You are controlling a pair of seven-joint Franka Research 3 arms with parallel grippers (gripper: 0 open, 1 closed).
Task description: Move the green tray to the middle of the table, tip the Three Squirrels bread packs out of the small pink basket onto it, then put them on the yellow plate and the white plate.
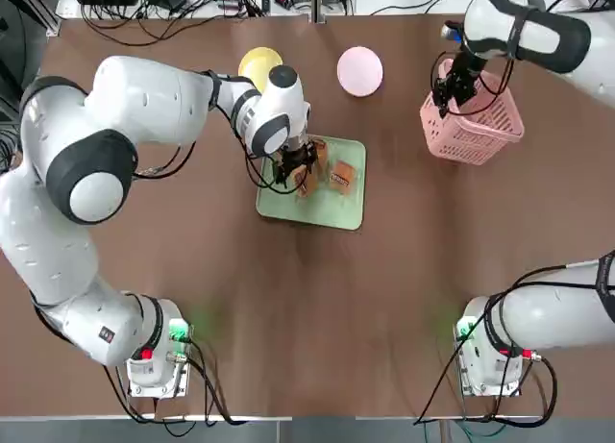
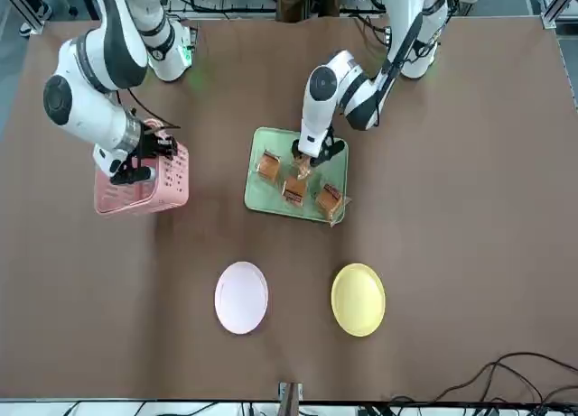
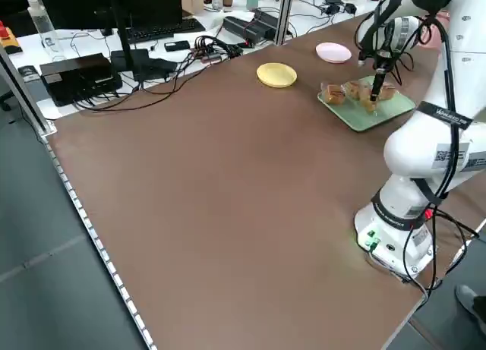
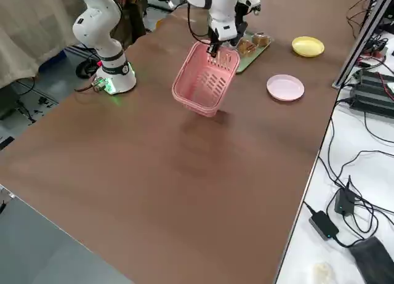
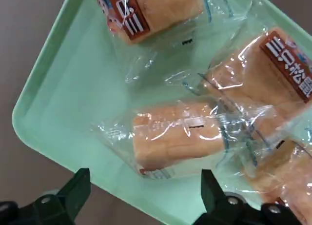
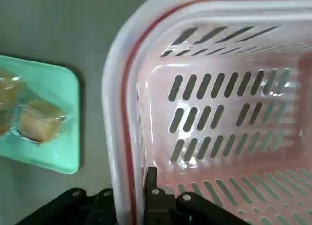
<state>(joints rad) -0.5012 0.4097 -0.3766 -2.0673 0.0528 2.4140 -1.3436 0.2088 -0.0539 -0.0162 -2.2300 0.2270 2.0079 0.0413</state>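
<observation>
Green tray (image 1: 344,208): sits mid-tabletop (image 1: 317,318), where both arms can reach it, with the yellow plate (image 1: 258,62) and white plate (image 1: 360,70) just beyond it.
Bread packs (image 2: 293,189): all four lie loose on the tray, so tipping looks done; plating seems to be the step in hand.
Pink basket (image 1: 476,126): empty, tilted and lifted off the tabletop, well to the right of the tray, out of the other arm's way.
Right pincer (image 1: 450,95): fingers together, clamped on the basket's thick rim; the wrist view shows the rim wall pinched between them.
Left pincer (image 5: 146,193): fingers wide apart, holding nothing, poised straddling one pack near the tray's edge, not yet touching it, judged ready for a grasp.
</observation>
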